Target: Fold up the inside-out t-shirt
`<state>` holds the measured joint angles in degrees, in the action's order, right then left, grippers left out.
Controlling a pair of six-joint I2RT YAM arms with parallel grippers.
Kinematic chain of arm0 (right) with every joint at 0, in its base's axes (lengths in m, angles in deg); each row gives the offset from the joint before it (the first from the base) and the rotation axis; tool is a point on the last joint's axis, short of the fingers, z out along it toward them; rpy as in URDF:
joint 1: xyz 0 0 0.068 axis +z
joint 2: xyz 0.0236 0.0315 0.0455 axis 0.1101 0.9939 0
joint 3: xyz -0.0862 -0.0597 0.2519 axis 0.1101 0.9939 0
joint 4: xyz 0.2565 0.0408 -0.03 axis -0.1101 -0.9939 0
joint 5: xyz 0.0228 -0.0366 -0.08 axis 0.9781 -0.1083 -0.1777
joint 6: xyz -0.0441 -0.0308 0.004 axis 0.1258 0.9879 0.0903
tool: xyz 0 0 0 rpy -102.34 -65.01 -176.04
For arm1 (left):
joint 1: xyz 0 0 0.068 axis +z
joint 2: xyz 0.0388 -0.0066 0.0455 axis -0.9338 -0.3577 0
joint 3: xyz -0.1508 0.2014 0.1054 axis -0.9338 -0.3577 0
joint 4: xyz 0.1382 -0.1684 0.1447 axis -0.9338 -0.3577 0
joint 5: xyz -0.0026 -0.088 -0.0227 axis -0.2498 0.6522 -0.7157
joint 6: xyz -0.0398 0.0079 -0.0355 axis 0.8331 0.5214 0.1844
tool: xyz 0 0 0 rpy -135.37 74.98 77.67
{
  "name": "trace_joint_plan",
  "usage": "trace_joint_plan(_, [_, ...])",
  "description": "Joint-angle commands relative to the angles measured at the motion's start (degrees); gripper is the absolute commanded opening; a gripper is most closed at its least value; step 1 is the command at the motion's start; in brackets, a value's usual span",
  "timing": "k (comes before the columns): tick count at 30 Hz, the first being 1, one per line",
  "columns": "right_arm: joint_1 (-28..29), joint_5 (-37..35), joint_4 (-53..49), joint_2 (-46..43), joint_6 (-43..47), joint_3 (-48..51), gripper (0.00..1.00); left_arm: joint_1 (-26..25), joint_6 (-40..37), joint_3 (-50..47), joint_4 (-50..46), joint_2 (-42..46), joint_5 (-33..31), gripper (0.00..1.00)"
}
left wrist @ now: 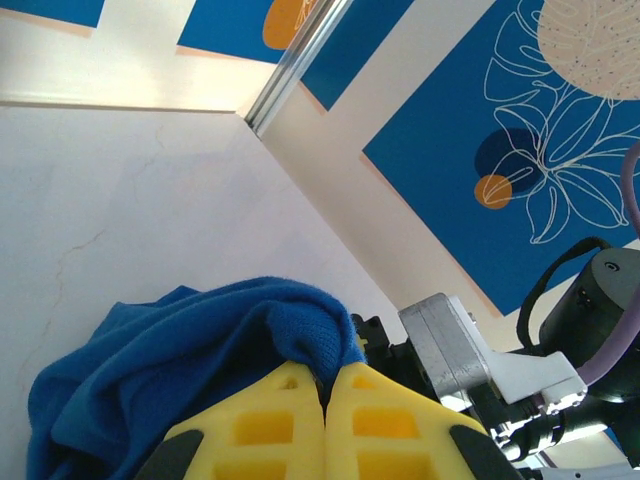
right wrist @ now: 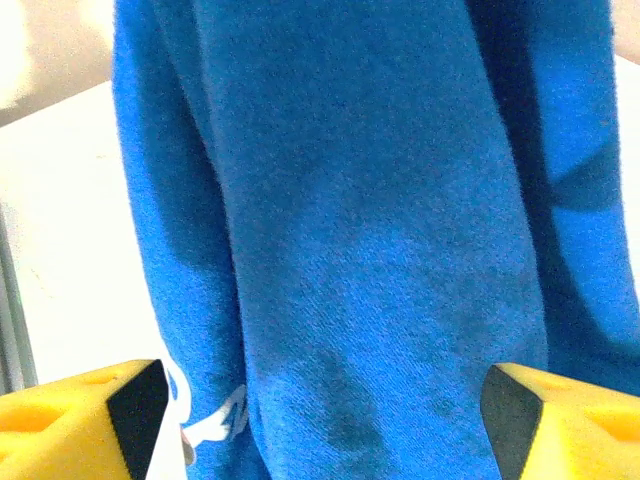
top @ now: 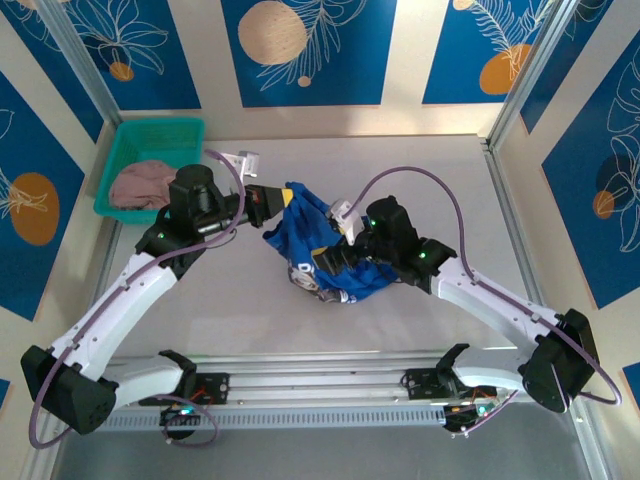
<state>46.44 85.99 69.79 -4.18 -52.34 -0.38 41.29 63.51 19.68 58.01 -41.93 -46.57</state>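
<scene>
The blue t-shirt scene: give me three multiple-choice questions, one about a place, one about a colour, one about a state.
1. Where is the green bin? A far left of the table; B near right; C between the arms.
2. The cloth in the bin is: A yellow; B pink; C black.
3. The left gripper is: A wide open; B in the bin; C shut on the t-shirt.
Answers: A, it sits by the far left wall; B, a dusty pink heap; C, it pinches a blue fold.
</scene>
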Motion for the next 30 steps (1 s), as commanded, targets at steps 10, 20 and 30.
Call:
trace_joint_plan(10, [-4.4,-5.0,7.9,8.7,1.4,-0.3,0.51,0.5,-1.5,2.2,0.6,0.0,1.2,0.00])
trace_joint_plan(20, [-16.0,33.9,2.2,0.2,-22.6,-7.2,0.00,0.6,-10.0,2.7,-16.5,-1.1,-37.4,0.23])
trace_joint_plan(30, [-17.1,38.8,6.9,4.9,-40.5,-8.7,0.00,-12.7,-17.5,-1.9,-17.0,7.1,-22.8,0.65])
